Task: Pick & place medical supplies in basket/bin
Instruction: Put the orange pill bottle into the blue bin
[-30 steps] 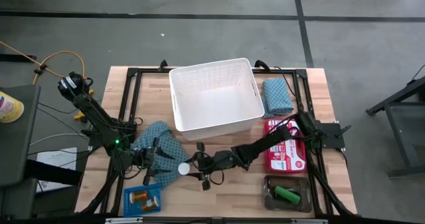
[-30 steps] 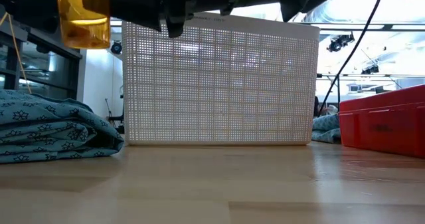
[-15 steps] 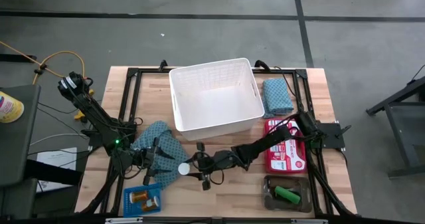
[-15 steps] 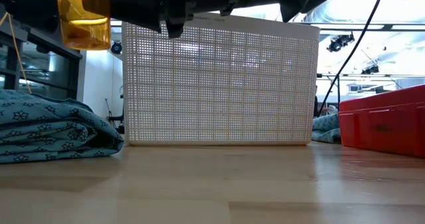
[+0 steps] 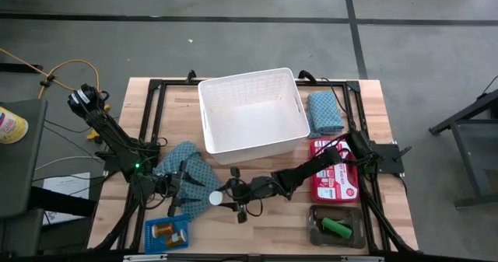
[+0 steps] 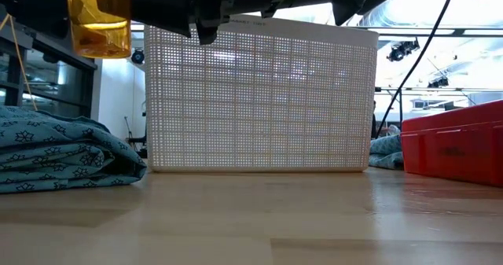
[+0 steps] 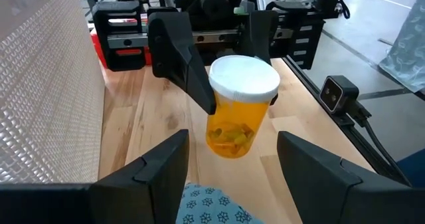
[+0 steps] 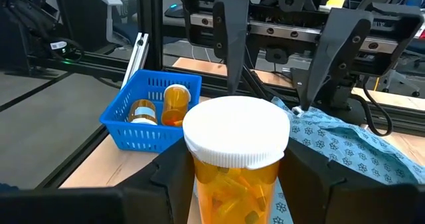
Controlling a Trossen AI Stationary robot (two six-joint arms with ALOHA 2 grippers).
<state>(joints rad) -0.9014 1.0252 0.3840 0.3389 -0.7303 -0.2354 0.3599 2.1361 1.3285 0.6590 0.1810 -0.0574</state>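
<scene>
An orange pill bottle (image 7: 238,111) with a white cap (image 5: 215,197) stands upright in my right gripper (image 5: 226,197), in the air above the table's near middle; the low view shows the bottle (image 6: 98,17) well clear of the wood. My left gripper (image 5: 185,189) is open over a crumpled teal patterned cloth (image 5: 183,165) lying on the table, its fingers (image 7: 154,174) pointing at the bottle from the left without touching it. The white lattice basket (image 5: 253,110) stands behind them at the far middle. My right gripper pinches the pill bottle between its two fingers (image 7: 189,68), on the upper wall just under the white cap (image 8: 236,127). The fingers come level from the table's right side. The bottle is upright and lifted clear of the table.
A blue mesh tray (image 5: 167,232) with two orange bottles sits at the near left edge. A second folded teal cloth (image 5: 324,112) lies right of the basket, with a red case (image 5: 334,172) nearer and a grey tray (image 5: 336,227) holding a green piece. Bare wood lies near middle.
</scene>
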